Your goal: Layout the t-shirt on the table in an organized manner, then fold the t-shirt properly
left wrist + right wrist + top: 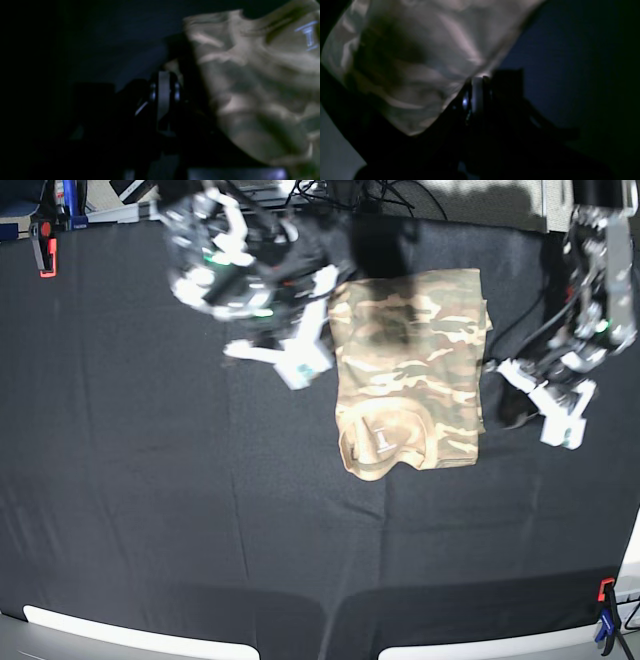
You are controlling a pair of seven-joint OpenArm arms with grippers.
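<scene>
— Where do we find the t-shirt?

— In the base view it lies upper centre, slightly right, on the black table, folded into a narrow upright block. The collar end, with a small pale mark, points toward the bottom of the frame (its lower edge curls a little). The folded layers underneath are hidden from us.

— And the arms?

— The right gripper sits at the shirt's left edge in that view, smeared by motion blur, so we cannot make out the fingertips there. The right wrist view is very dark: we see its jaws drawn together at frame centre, in front of the edge of the fabric that fills the upper left. It does not pinch that edge; the shirt lies flat below it.

— The other one?

— The left gripper is at the shirt's right edge. In the left wrist view its jaws are closed too, with a scrap of cloth at their tips and the shirt body filling the right side. The lower left of that frame is black; nothing reads.

— Anything else?

— An orange clamp upper left, another lower right, partly cut off.
</scene>
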